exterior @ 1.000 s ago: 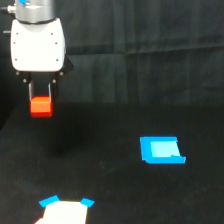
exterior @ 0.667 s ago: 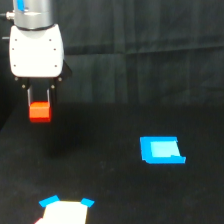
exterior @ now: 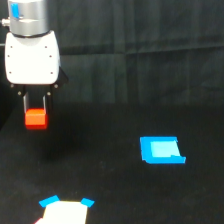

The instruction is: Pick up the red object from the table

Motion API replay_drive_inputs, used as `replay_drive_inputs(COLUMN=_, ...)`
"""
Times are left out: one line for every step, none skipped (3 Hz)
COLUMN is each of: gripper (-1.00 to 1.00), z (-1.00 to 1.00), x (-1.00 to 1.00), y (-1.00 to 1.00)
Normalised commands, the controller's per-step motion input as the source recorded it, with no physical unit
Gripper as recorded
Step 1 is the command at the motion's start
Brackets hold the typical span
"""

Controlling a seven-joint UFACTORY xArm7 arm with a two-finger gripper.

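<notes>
The red object [exterior: 36,118] is a small bright red-orange block at the exterior view's left. It hangs between the two thin dark fingers [exterior: 25,103] of my gripper [exterior: 36,116], which is shut on it. The block appears raised above the black table [exterior: 110,190], with a faint dark shadow on the surface below it. The white gripper body and grey arm rise above it at the upper left.
A flat blue piece [exterior: 161,150] lies on the table toward the exterior view's right. A white patch with blue corners [exterior: 65,210] sits at the bottom edge, left of centre. Dark cloth hangs behind the table.
The gripper with the red block in it has shifted slightly, down and toward the exterior view's left. The blue piece and the white patch have stayed put.
</notes>
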Motion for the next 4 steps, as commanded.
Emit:
replay_drive_inputs(gripper=-0.88, z=0.31, x=0.05, y=-0.18)
replay_drive_inputs(gripper=-0.94, z=0.15, x=0.19, y=-0.07)
replay_drive_inputs(gripper=-0.92, z=0.14, x=0.14, y=-0.22)
replay_drive_inputs(gripper=-0.82, z=-0.08, x=-0.36, y=-0.35)
